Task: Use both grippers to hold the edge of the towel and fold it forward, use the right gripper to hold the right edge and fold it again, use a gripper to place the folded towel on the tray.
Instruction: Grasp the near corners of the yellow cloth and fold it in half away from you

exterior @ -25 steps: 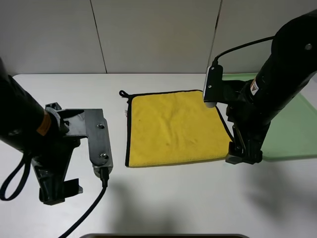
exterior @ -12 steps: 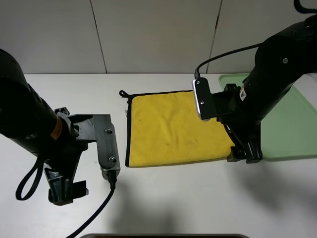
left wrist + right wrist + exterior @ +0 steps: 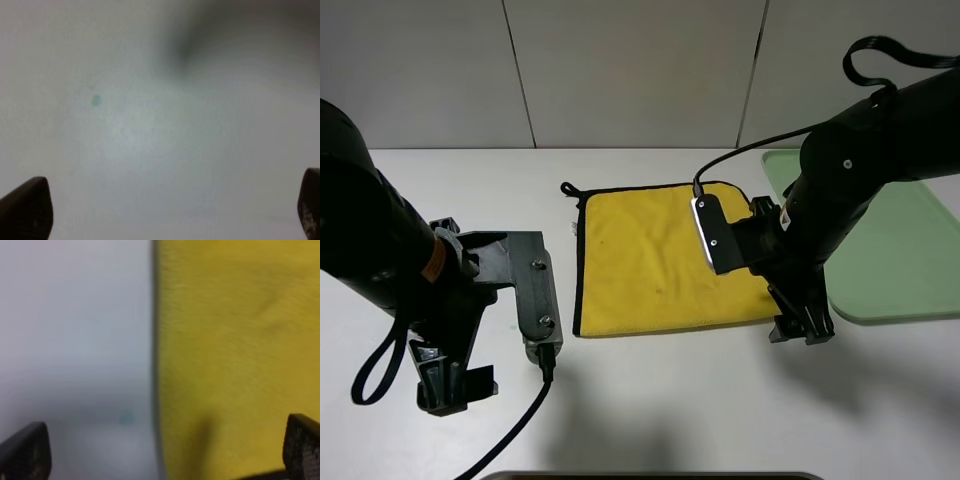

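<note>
— Lying flat mid-table, the towel (image 3: pixel 660 255) looks near-square, sides running left-right and near-far, loop (image 3: pixel 567 188) at its far-left corner. The tray (image 3: pixel 905 250) sits to the right, cut off.
— Grippers?
— The right gripper (image 3: pixel 802 330) hides the near-right corner, fingers spread across the blurred edge (image 3: pixel 155 365). The left gripper (image 3: pixel 455 392) is splayed over bare table (image 3: pixel 650 410), near-left. The tag (image 3: pixel 572 229) is unreadable.

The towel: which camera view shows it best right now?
Exterior high: the towel lies flat, nearly whole, with its corner loop visible. The right wrist view shows only a blurred yellow stretch along one edge; the left wrist view shows only table.
</note>
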Tool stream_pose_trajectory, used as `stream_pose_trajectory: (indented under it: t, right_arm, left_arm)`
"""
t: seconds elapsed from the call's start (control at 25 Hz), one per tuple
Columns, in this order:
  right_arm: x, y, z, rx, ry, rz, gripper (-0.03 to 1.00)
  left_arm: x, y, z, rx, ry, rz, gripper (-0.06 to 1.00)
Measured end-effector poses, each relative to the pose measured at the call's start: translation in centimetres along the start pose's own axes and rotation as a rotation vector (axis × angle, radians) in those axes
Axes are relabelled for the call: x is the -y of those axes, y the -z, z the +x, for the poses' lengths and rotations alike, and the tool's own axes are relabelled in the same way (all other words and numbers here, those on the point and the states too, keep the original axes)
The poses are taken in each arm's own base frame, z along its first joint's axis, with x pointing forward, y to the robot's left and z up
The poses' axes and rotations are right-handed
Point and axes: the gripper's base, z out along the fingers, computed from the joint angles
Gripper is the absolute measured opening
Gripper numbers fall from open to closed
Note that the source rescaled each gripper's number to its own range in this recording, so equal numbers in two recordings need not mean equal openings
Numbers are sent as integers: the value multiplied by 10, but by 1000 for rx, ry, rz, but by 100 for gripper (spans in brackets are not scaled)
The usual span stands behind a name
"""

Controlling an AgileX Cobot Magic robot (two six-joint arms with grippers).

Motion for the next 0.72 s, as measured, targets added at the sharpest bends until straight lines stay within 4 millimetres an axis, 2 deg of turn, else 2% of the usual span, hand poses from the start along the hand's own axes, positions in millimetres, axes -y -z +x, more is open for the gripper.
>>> stream_pose_trajectory:
  t: [0.24, 0.48, 0.72]
  right_arm:
    - [-8, -17, 9, -27, 44, -46, 100]
    - [-6, -29, 11, -37, 66, -42, 100]
    - [-3, -41, 23, -57, 47, -62, 100]
  left_arm:
    - [0, 0, 0, 0, 0, 0, 98]
    - [0, 0, 0, -3, 0, 1, 98]
    - [0, 0, 0, -3, 0, 1, 98]
